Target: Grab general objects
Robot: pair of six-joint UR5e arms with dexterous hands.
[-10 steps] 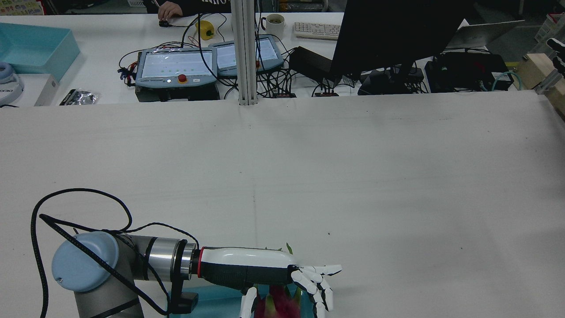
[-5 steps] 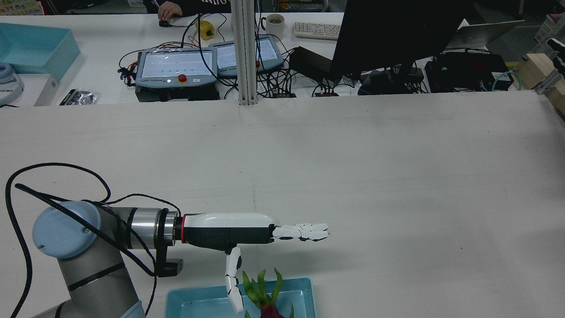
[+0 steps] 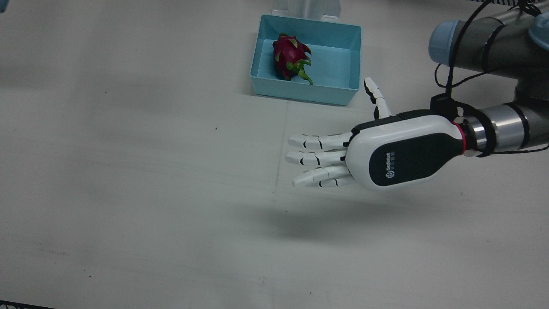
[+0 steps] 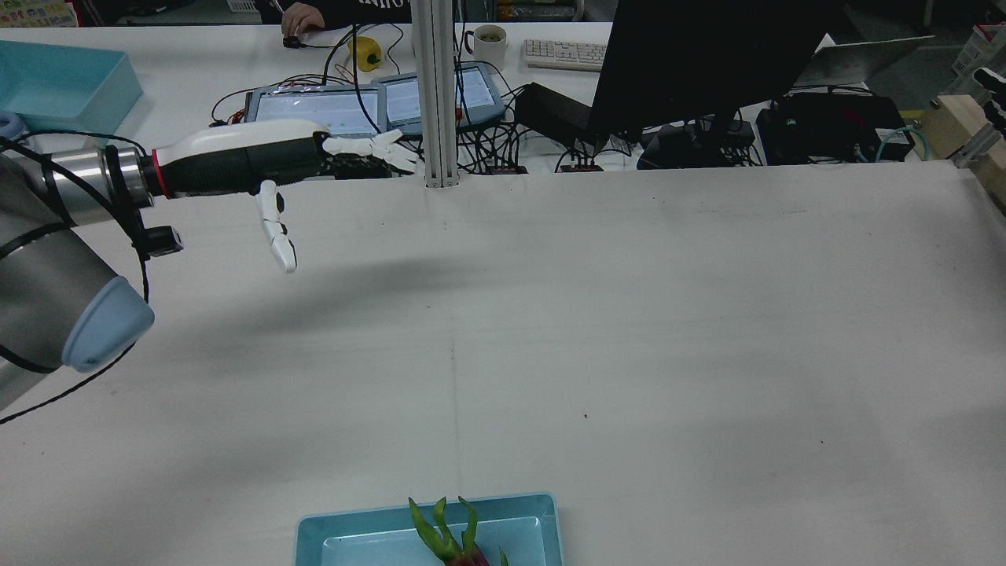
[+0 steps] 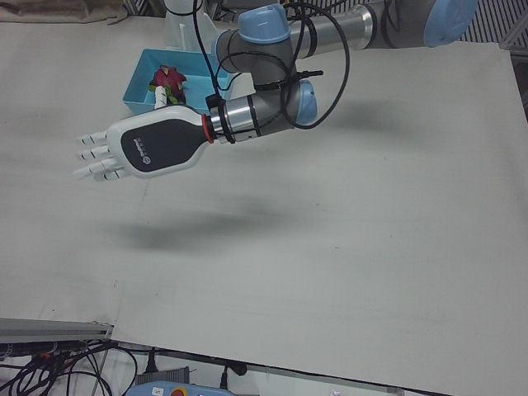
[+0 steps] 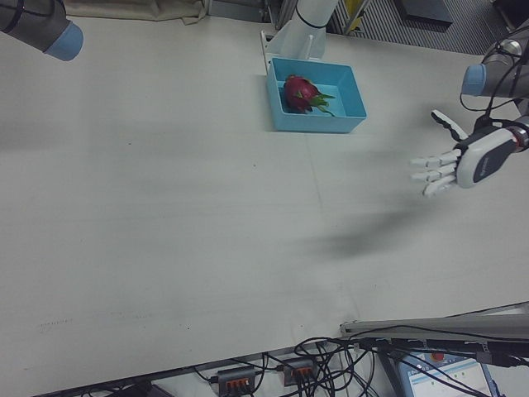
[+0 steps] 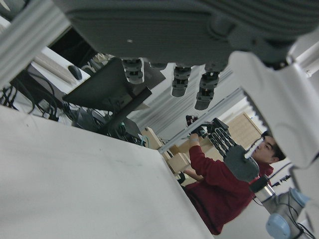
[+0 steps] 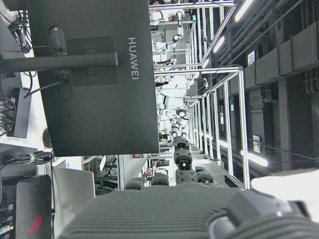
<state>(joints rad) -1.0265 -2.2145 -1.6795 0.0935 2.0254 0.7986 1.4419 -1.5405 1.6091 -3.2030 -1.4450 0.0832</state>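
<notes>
Left hand (image 3: 386, 156) hangs above the table (image 3: 128, 193), fingers (image 3: 315, 155) spread flat and straight, holding nothing. It casts a shadow on bare cloth below.

Dragon fruit (image 3: 291, 56) lies in the blue bin (image 3: 300, 92), toward the bin's side away from the left arm, green leaf tips pointing to the bin's middle. The bin sits at the table's robot-side edge, about midway along it, just before the pedestal.

Front view shows the whole fruit and bin; rear view shows only the bin's far rim (image 4: 428, 507) and the green tips (image 4: 444, 528) at its bottom border. Rear view has the left hand (image 4: 275, 161) up near the operator-side edge, thumb hanging down. Left-front view shows the hand's thumb overlapping the bin's near rim. Right-front view catches a grey-blue arm joint (image 6: 41, 25) at its top left corner; right hand itself appears only as dark fingers (image 8: 182, 164) at its own camera facing a monitor (image 8: 94, 74), spread open.

Rest of the table is bare cloth, free on all sides of the bin except the robot-side edge.
</notes>
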